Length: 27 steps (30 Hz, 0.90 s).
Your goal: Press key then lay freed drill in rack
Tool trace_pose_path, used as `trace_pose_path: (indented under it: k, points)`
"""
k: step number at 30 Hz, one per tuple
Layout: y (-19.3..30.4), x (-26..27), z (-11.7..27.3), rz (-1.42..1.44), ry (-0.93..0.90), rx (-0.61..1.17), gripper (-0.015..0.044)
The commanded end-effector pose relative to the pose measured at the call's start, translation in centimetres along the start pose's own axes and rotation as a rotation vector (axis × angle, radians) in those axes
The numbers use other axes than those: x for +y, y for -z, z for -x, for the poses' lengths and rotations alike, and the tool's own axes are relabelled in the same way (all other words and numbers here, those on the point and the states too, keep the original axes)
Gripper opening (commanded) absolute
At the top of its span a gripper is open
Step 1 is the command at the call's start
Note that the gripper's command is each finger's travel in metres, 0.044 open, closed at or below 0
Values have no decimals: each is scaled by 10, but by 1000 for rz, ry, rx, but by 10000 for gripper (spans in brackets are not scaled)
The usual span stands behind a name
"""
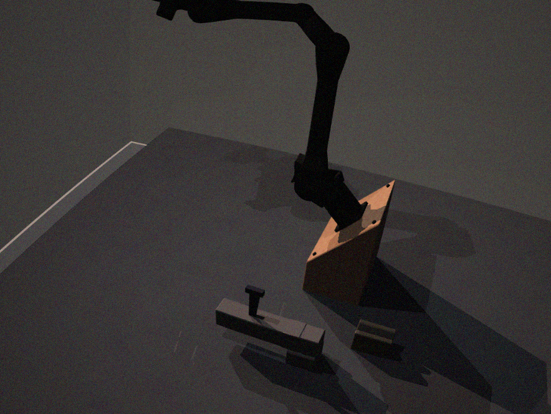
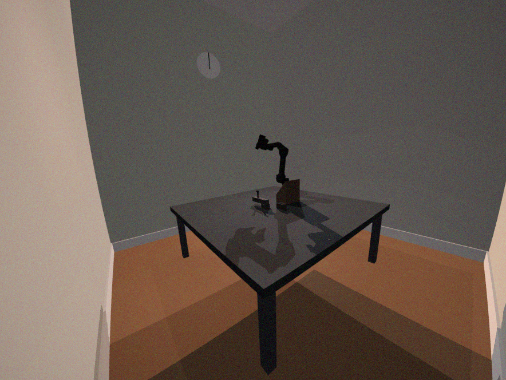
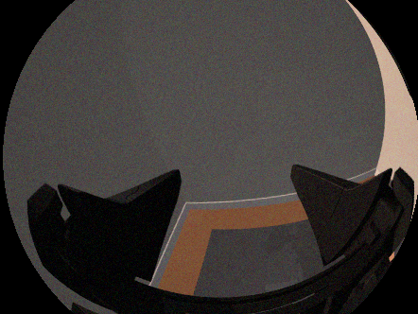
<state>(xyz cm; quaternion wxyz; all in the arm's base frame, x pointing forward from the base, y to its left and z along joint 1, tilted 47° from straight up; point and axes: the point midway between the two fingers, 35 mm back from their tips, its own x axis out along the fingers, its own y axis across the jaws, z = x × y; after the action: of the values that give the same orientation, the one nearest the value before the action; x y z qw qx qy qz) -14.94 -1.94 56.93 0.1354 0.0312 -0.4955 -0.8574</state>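
The open gripper [image 1: 166, 10] [image 2: 258, 142] [image 3: 238, 173] faces a grey wall [image 1: 222, 80] [image 2: 327, 102] [image 3: 213, 95] beyond the table [image 1: 133, 267] [image 2: 216, 212] [image 3: 251, 255].

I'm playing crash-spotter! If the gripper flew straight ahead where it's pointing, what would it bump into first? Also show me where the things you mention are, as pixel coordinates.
Probably the grey wall [image 1: 80, 75] [image 2: 327, 102] [image 3: 227, 95]: nothing shows between it and the gripper's [image 2: 260, 142] [image 3: 235, 169] open fingers. How far away it is, I can't tell.

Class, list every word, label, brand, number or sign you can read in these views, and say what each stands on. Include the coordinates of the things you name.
None can be read.
The pale round disc [image 2: 213, 67] on the wall, bearing one dark line, shows no readable numbers.
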Motion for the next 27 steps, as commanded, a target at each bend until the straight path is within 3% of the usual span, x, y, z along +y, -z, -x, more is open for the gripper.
trace_pose_path:
  k: [1,10,15,21,27]
  points:
    - [0,0,0,0,0,0,374]
    - [5,3,0,14,-10,9,137]
    - [59,35,4,169,-134,107,6]
    - [119,72,25,275,-352,220,0]
    - [209,91,77,487,-549,397,0]
